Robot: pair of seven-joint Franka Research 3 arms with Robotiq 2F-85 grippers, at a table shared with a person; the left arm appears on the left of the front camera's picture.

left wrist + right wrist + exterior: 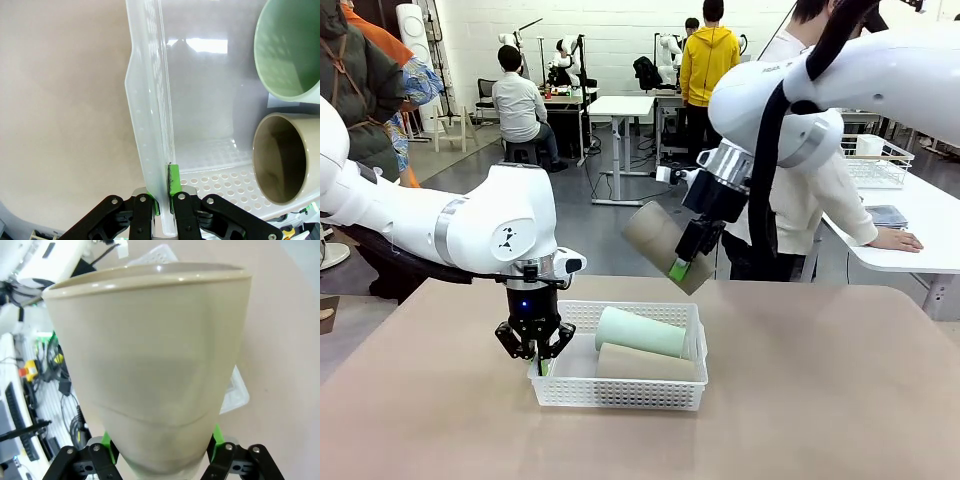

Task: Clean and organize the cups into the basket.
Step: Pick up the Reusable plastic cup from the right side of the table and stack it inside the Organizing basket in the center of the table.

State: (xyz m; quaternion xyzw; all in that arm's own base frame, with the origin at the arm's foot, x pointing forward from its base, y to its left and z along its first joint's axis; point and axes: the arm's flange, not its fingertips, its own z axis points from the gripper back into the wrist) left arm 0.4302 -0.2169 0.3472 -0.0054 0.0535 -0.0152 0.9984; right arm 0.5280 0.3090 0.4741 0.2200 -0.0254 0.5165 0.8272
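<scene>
Front view is showing a wide tan worktop (820, 400) in a big bright room, where people are sitting and standing at white tables far back. A person (800, 200) in a pale top is standing at the far side, resting a hand (895, 240) on a white table at the right.

The basket (620, 393) is sitting on the worktop in the lower middle of the picture. Two cups are lying on their sides in it. The mint green cup (640, 332) is toward the back and the tan cup (645, 363) is just in front of it.

The left pincer (536, 352) is reaching down at the basket's left end. Left wrist view is showing its fingers squeezed together on the basket's thin wall.

The right pincer (692, 255) is hanging in the air above the basket. It is clamped on the narrow end of a third cup (655, 235), which is tilting with its wide mouth toward the upper left.
</scene>
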